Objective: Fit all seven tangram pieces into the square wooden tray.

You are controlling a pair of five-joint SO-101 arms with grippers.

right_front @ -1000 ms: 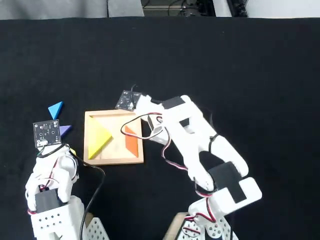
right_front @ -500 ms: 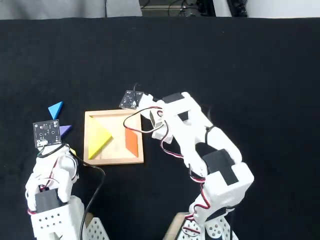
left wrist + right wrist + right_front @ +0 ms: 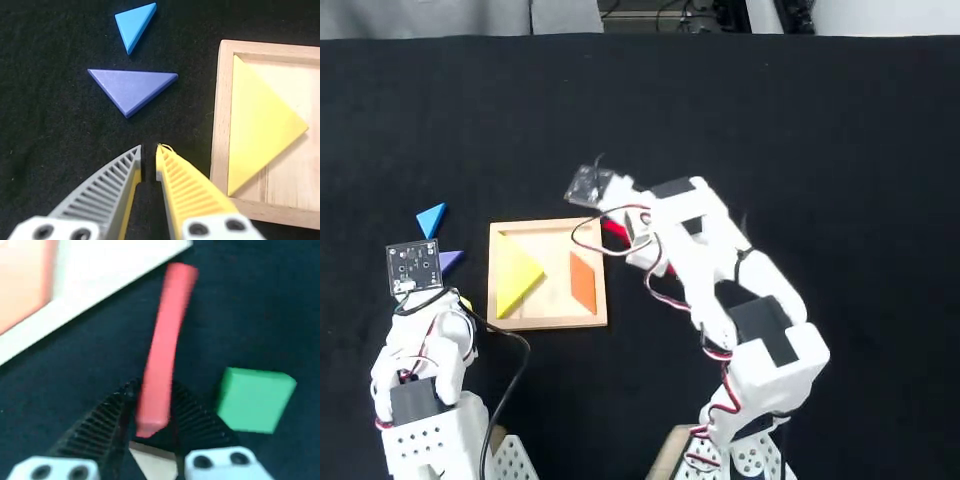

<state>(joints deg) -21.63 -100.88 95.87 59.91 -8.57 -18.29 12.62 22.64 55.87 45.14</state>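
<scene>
The right gripper (image 3: 152,390) was clenched on the red piece (image 3: 167,330), held edge-up just outside the square wooden tray (image 3: 548,322) at about its 2 o'clock corner, with a green piece (image 3: 255,400) on the cloth nearby. Done well, I judged, the move would carry the piece over the rim, lay it flat beside the orange parallelogram (image 3: 582,280), and release only low over bare wood, clear of the yellow triangle (image 3: 515,275). The left gripper (image 3: 149,150) hung closed and empty at the tray's 9 o'clock side, near the purple triangle (image 3: 131,90).
</scene>
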